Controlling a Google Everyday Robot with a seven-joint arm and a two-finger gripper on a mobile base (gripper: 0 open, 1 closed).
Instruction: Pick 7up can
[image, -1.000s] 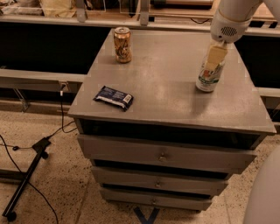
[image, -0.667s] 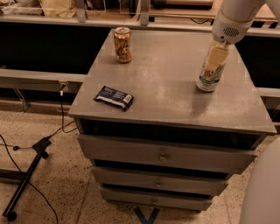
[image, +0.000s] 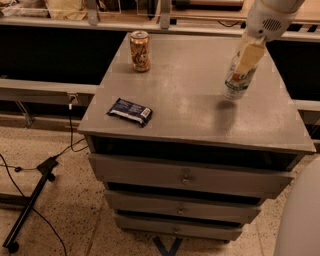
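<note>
The 7up can (image: 236, 82) is silvery-white with green lettering and sits at the right side of the grey cabinet top (image: 190, 100). My gripper (image: 245, 65) comes down from the upper right. Its cream fingers (image: 249, 56) are closed over the can's upper part. The can tilts slightly and appears just above the surface, with its shadow on the top below it. The can's top is hidden by the fingers.
An orange-gold patterned can (image: 140, 51) stands at the back left of the top. A dark blue snack packet (image: 130, 111) lies near the front left edge. The cabinet has drawers (image: 186, 177) below. A stand and cables (image: 35, 185) lie on the floor at left.
The gripper and the 7up can have risen slightly, and the can's shadow now shows apart from its base. The other can and the packet have not moved.
</note>
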